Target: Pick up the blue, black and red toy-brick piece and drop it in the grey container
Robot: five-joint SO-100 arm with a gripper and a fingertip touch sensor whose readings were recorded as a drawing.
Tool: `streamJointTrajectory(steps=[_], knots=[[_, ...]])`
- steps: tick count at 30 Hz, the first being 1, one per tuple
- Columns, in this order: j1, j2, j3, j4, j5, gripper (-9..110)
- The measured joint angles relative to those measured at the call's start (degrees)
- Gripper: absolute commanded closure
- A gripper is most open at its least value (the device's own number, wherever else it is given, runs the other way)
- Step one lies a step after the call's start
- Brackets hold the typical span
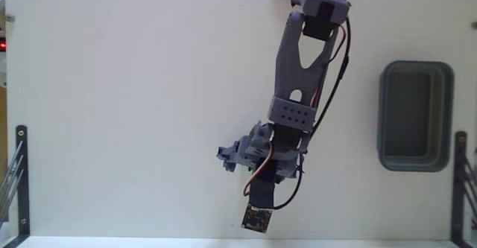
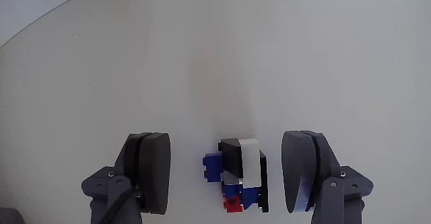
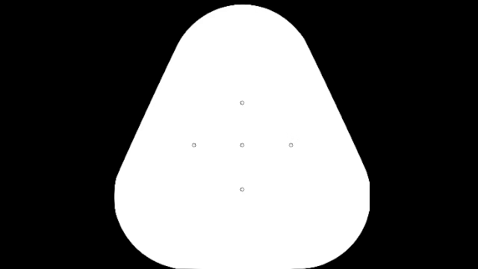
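In the wrist view, the toy-brick piece (image 2: 237, 175) lies on the white table (image 2: 215, 62) between my two fingers (image 2: 151, 173), nearer the right one, touching neither. My gripper (image 2: 229, 177) stands wide open and holds nothing. In the fixed view, my arm (image 1: 302, 77) hides the piece; the grey container (image 1: 416, 116) sits well apart to the arm's left. The fingers' lower ends are cut off by the wrist view's edge

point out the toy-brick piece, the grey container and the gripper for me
small blue, red and black toy-brick piece (image 2: 237, 177), wrist view, on its blue body
dark grey rounded-rectangle plastic container (image 1: 384, 121), fixed view, on its left rim
two-finger gripper (image 2: 231, 173), wrist view, midway between the open jaws
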State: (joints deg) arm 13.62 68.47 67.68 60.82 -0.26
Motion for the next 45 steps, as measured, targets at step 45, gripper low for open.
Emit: streamJointTrajectory(steps=[45], knots=[[0.0, 0.1, 2.7, -1.6, 0.0, -9]])
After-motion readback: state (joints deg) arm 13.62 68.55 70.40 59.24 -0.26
